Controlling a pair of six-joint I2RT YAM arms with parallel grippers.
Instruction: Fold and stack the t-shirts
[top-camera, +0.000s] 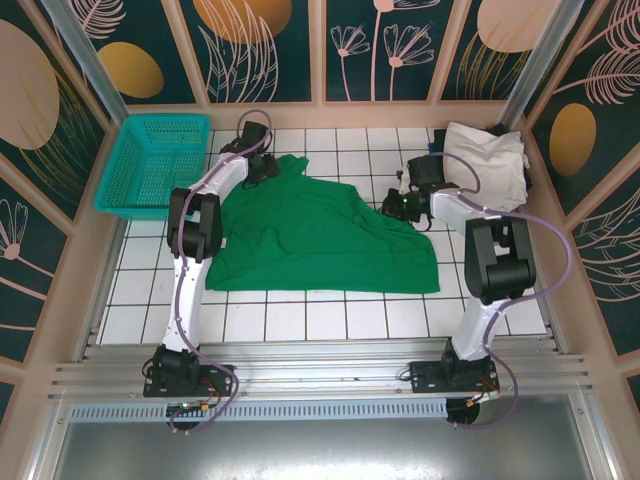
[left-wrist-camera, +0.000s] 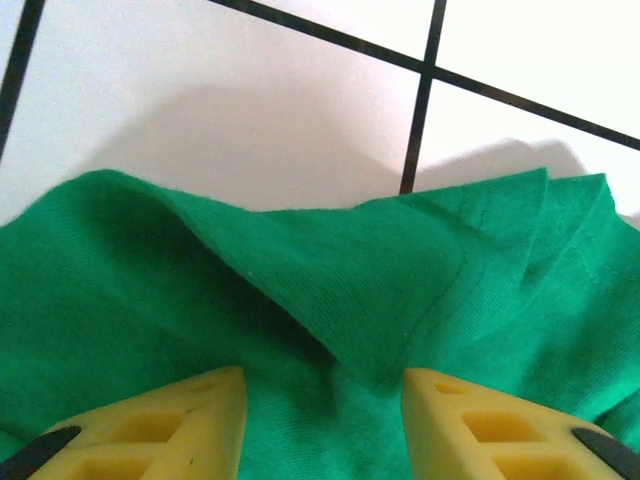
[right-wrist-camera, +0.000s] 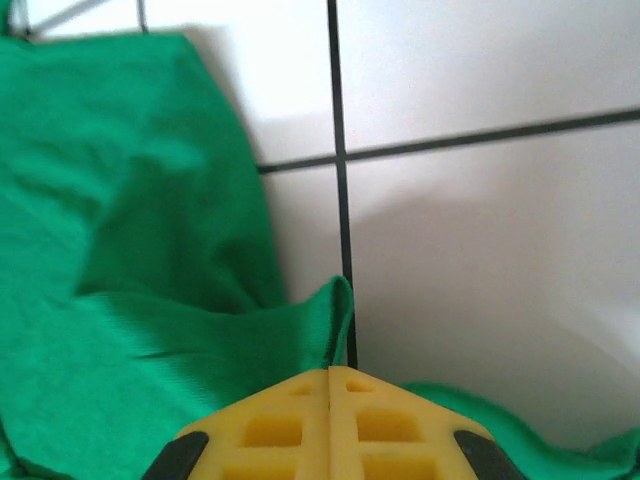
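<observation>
Now my right tool pinches the edge of the limp, light emerald-green cloth t-shirt; my left tool gapes half-open astride a fold.

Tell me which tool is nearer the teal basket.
Left. The left tool sits at the far left corner of the green t-shirt, just right of the basket. The right tool is across the shirt at its right edge, beside the off-white t-shirt.

Teal mesh basket, perhaps plastic, at far-left corner of white tiled table.
</observation>
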